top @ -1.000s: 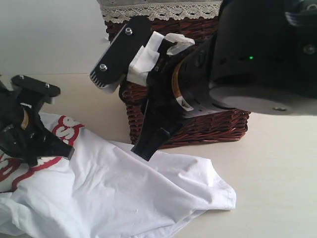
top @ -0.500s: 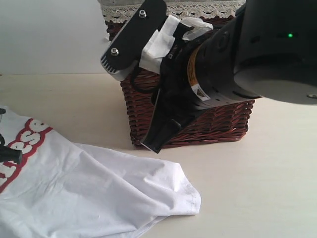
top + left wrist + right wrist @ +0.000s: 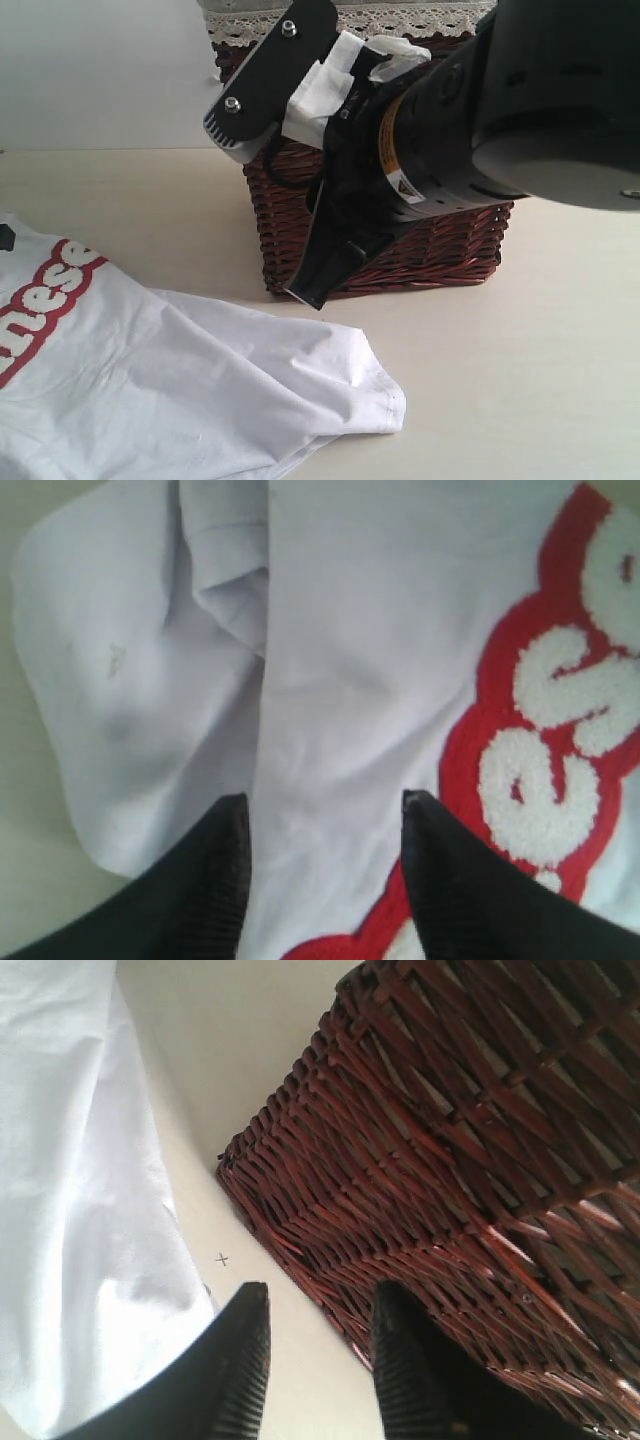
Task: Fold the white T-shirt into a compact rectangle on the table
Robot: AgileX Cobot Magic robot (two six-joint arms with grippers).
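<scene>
white t-shirt (image 3: pixel 180 385) lies rumpled on table (image 3: pixel 520 360) near wicker basket (image 3: pixel 460 255).

Setting: indoor robot test bench, lab-type. Evidence: a wide pale cream table (image 3: pixel 520 380) stands against a plain white wall (image 3: pixel 100 70) at the far side. A black robot arm (image 3: pixel 540 110) with exposed bolts and a small label (image 3: pixel 397 183) fills the right. The props are domestic: a brown wicker basket (image 3: pixel 450 250) with lace trim, far centre, and a white T-shirt (image 3: pixel 200 380) spread near left.
</scene>
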